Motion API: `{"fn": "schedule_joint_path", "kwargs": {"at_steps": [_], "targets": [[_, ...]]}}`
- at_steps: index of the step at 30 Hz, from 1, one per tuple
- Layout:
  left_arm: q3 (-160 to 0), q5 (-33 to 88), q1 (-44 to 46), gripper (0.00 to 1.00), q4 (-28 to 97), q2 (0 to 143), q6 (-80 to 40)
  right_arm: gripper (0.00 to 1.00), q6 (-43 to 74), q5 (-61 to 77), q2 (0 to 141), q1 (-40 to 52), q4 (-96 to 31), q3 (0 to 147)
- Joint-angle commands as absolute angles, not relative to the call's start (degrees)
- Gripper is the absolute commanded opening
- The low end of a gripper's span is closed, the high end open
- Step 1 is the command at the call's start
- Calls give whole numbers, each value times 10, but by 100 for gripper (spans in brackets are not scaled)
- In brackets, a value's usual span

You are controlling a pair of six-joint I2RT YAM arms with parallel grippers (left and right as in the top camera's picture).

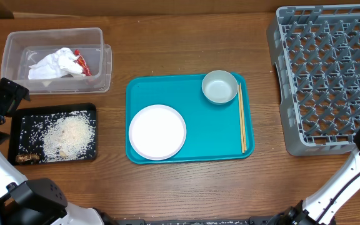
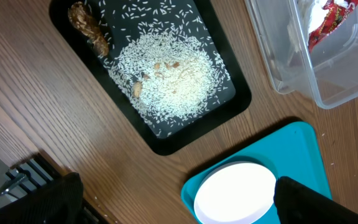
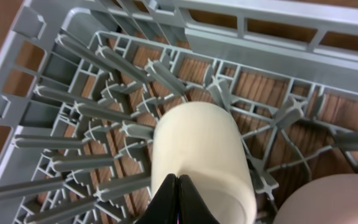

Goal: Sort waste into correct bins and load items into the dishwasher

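Just beyond the clenched, seemingly empty right gripper (image 3: pixel 178 186), a small cream cup (image 3: pixel 197 143) is lying among the pegs of the grey plastic dish rack (image 3: pixel 73 93), so loading is probably proceeding, with the wide-spread left gripper (image 2: pixel 179 196) hovering to the left of the round white plate (image 2: pixel 235 193), likely needing lifting next.

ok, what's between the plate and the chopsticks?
Overhead: just bare teal tray between plate and chopsticks; the bowl sits farther back, off that line.

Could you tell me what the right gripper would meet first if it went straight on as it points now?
The cream cup resting in the grey rack. The shut right gripper points at it, and its tips may already touch it; depth is unclear.
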State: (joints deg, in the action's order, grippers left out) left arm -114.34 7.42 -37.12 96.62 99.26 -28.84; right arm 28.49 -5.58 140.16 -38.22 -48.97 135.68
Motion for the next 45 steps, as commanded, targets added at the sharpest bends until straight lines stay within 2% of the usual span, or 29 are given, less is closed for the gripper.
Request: {"fn": "schedule_joint_path", "kwargs": {"at_steps": [1,10,15,21,29,45], "targets": [[-1141,70,-367,100,966,991,-298,4,288,-64,1420,-383,-482,1360],[-1141,70,-367,100,966,991,-298,4,284,-65,1454,-383,-464,1360],[-1141,70,-367,100,966,991,-298,4,281,-73,1416,-384,-463,1384],[-1141,70,-367,100,966,991,-298,4,281,-73,1357,-381,-509,1389],[-1141,70,-367,100,966,991,-298,4,286,-73,1357,-381,-554,1353],[-1141,70,-366,100,966,991,-298,4,285,-75,1357,-381,-430,1262]]}}
